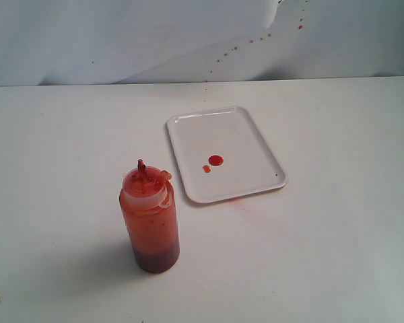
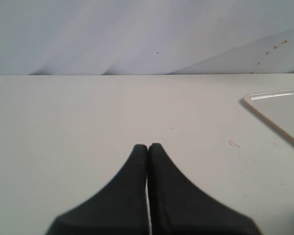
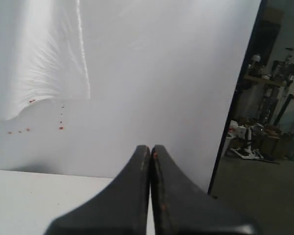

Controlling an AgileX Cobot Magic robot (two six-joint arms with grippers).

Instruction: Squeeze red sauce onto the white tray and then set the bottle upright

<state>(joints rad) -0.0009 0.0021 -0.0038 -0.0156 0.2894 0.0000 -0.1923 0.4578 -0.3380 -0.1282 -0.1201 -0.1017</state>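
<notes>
The bottle (image 1: 149, 219) stands upright on the white table, left of centre, orange-red inside and darker at the bottom, its red-stained nozzle pointing up. The white tray (image 1: 252, 131) lies behind and to its right, with two small round drops of red sauce (image 1: 215, 161) on it. One corner of the tray (image 2: 279, 110) shows in the left wrist view. My left gripper (image 2: 148, 146) is shut on nothing, over bare table. My right gripper (image 3: 150, 147) is shut too, empty, facing the white backdrop. Neither arm appears in the exterior view.
A white backdrop (image 1: 155, 40) with small red splashes rises behind the table. A faint red smear (image 1: 239, 204) marks the table just in front of the tray. Past the backdrop's edge the right wrist view shows a dim room with equipment (image 3: 264, 122).
</notes>
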